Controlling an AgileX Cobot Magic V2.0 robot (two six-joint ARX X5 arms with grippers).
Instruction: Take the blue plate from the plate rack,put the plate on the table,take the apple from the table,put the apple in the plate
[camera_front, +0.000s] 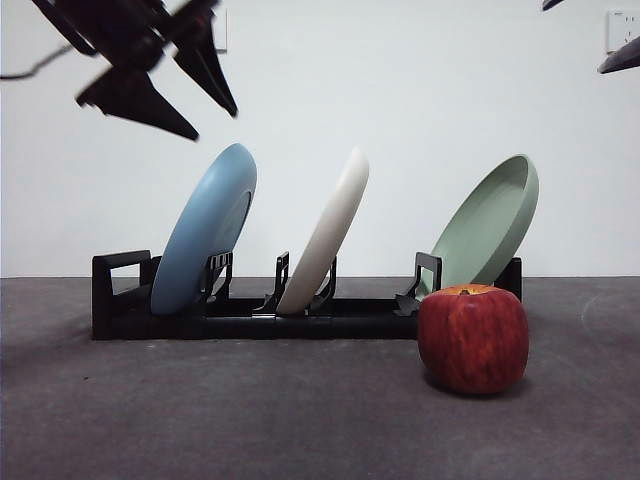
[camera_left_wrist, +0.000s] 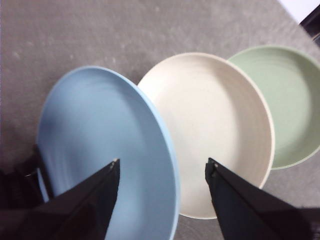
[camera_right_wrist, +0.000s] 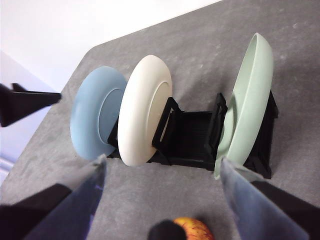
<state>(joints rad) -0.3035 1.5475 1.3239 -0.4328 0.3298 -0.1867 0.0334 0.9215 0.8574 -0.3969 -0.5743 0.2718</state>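
above the blue plate (camera_front: 205, 228) hangs the left end effector (camera_front: 215, 120), spread.

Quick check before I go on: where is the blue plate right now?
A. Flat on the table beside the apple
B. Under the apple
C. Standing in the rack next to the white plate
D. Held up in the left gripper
C. The blue plate leans upright in the rack beside the white plate; the left gripper hangs open above it, touching nothing, and the apple sits on the table.
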